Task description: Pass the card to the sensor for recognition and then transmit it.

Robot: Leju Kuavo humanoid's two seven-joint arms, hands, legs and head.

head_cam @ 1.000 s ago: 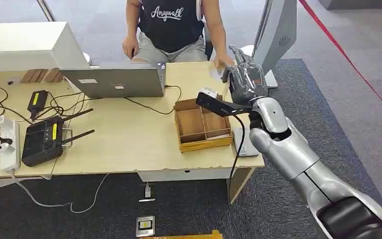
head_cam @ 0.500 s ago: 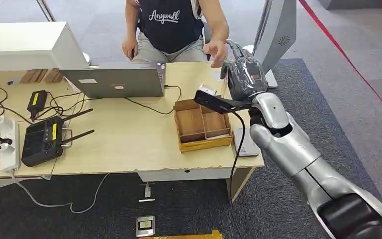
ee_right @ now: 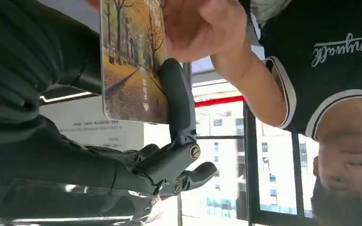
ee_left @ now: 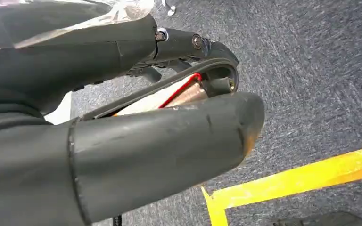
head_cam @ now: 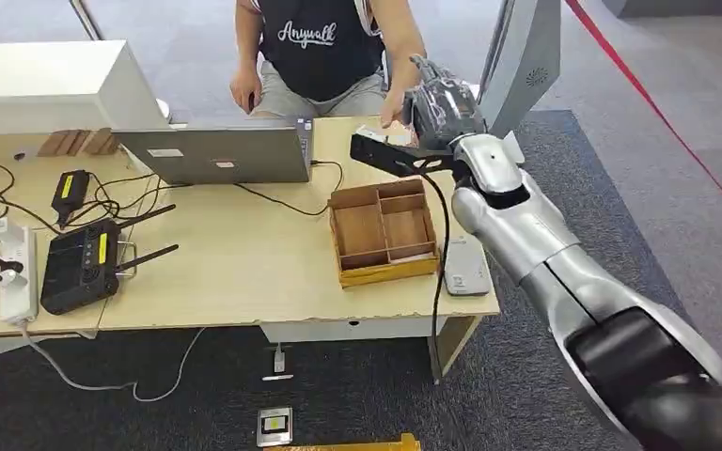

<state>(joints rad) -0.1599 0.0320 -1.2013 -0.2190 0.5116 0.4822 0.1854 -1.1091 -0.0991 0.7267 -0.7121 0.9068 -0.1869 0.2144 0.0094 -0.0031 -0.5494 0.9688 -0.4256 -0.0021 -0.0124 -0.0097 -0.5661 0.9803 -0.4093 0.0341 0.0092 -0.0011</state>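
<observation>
My right hand (head_cam: 442, 108) is raised over the table's far edge, in front of the seated person (head_cam: 324, 47). In the right wrist view it pinches a card (ee_right: 132, 66) printed with autumn trees between the thumb and a dark finger (ee_right: 176, 103). The person's hand (ee_right: 198, 28) grips the card's other end. A flat grey sensor pad (head_cam: 465, 268) lies on the table's right edge, below my forearm. My left hand (ee_left: 122, 141) hangs over the carpet with loosely curved fingers and holds nothing.
A wooden divided tray (head_cam: 381, 230) sits left of the sensor pad. A laptop (head_cam: 221, 155), a black router (head_cam: 80, 268), cables and a power strip (head_cam: 17, 272) cover the table's left half. A grey stand (head_cam: 526, 56) rises behind my right hand.
My right hand has moved up and away from the tray toward the person. The person's hand has come to the card and taken hold of it.
</observation>
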